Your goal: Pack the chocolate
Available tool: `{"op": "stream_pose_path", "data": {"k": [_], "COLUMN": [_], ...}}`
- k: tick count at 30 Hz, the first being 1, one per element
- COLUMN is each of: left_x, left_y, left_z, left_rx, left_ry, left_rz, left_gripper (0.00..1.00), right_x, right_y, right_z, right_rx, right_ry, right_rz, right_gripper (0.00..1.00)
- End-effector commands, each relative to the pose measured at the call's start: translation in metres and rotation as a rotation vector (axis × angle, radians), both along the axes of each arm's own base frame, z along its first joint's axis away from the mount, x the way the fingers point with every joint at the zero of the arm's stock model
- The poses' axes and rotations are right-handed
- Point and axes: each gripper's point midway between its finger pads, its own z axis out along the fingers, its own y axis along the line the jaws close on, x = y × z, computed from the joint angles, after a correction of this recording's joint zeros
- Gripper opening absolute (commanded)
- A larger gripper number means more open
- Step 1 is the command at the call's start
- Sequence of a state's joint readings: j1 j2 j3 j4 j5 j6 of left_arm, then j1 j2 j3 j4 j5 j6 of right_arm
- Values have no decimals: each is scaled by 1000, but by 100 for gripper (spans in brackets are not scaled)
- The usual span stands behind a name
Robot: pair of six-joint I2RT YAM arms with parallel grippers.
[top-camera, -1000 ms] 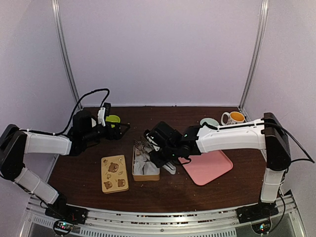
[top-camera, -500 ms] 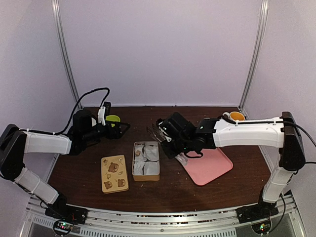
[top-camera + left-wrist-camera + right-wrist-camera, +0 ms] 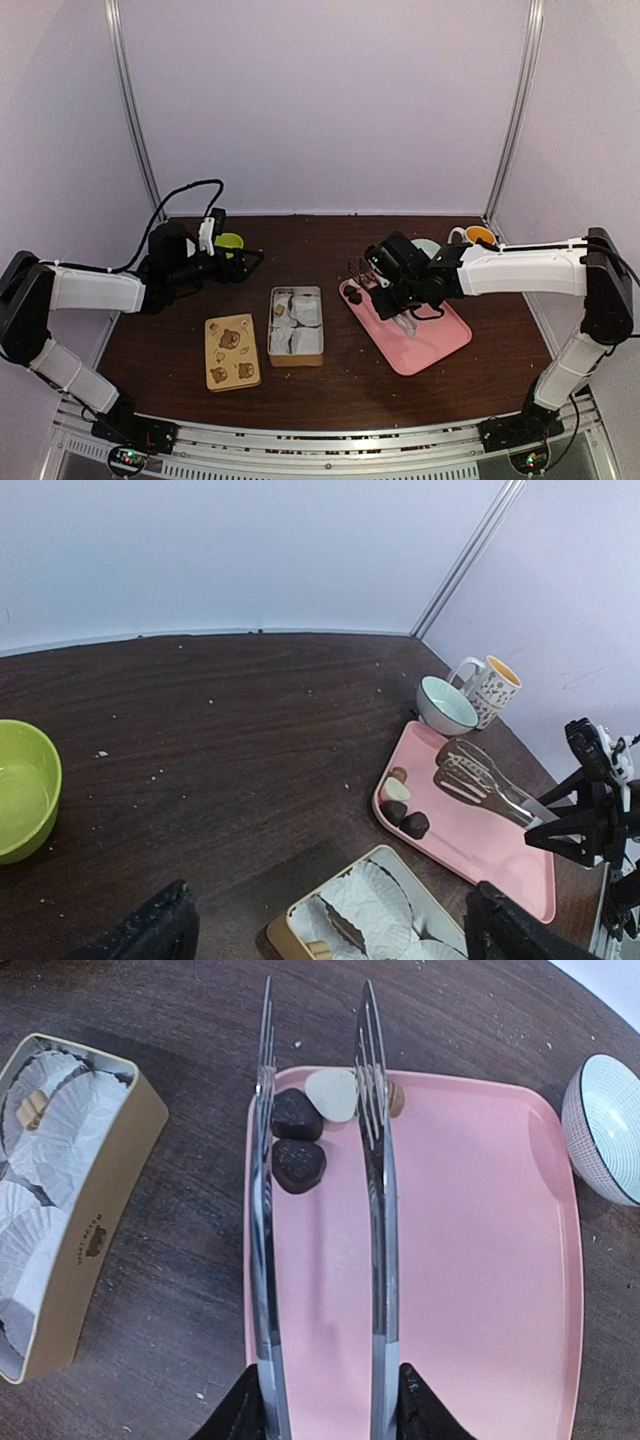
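Note:
The chocolate lies as a small cluster at the back-left corner of the pink tray: two dark lumps, a pale one and a small brown one. My right gripper is shut on metal tongs, whose open tines straddle the cluster just above it. In the top view the tongs hover over the tray's left end. The open tan tin with white paper cups sits left of the tray, its bear lid beside it. My left gripper hangs open at the back left, holding nothing.
A green bowl sits by the left gripper. A pale bowl and a patterned mug stand behind the tray at the back right. Crumbs dot the dark wooden table.
The right arm has swung right with the tongs, from over the tin to over the left end of the pink tray. The left arm has not moved.

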State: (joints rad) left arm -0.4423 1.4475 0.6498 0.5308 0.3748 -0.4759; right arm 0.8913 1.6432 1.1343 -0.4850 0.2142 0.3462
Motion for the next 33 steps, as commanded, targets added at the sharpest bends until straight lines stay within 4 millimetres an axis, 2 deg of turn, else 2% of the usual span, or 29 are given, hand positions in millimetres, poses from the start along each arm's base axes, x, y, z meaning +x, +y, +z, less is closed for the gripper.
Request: {"op": "stream_pose_path", "data": {"k": [1, 9, 28, 33], "left_x": [5, 6, 7, 8], "left_y": [-6, -7, -9, -9], "left_z": [15, 13, 10, 9], "left_rx": [-9, -7, -9, -8], "left_ry": [-51, -42, -29, -24], "left_rz": [-15, -20, -23, -23], "left_gripper": [95, 95, 95, 95], "right_x": [-4, -13, -14, -13], "right_y": [0, -7, -9, -9], "right_z": [1, -25, -61, -65], "right_rx": [43, -12, -67, -71], "right_ry": [8, 69, 126, 130], "right_rz": [-2, 4, -4, -6], "right_gripper": [38, 42, 43, 43]}}
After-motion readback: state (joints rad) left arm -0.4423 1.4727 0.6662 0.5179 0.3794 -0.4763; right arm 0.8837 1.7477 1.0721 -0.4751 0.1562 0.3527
